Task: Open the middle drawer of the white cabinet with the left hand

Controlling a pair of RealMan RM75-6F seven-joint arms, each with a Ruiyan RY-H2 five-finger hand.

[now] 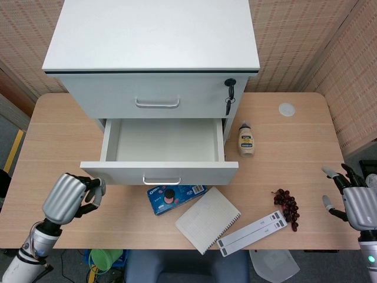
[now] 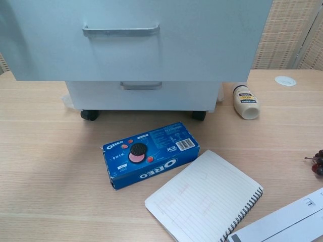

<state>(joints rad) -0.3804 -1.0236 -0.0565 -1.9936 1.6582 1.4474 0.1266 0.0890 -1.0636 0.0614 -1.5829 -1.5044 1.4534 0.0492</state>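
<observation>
Wooden table (image 1: 53, 130): middle drawer (image 1: 160, 171) stands open right of the curled, empty left robot hand (image 1: 69, 197); rigid, slides easily, best gripped by its metal handle (image 1: 161, 180).

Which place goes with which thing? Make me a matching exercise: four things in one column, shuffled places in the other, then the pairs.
Things:
1. Oreo box
2. bottle
3. grapes
4. keys

Places:
A. hanging from the top drawer's lock
B. lying right of the open drawer
C. on the table under the open drawer's front
D. beside the paper strips, near the right hand

Pairs: 1-C, 2-B, 3-D, 4-A
</observation>
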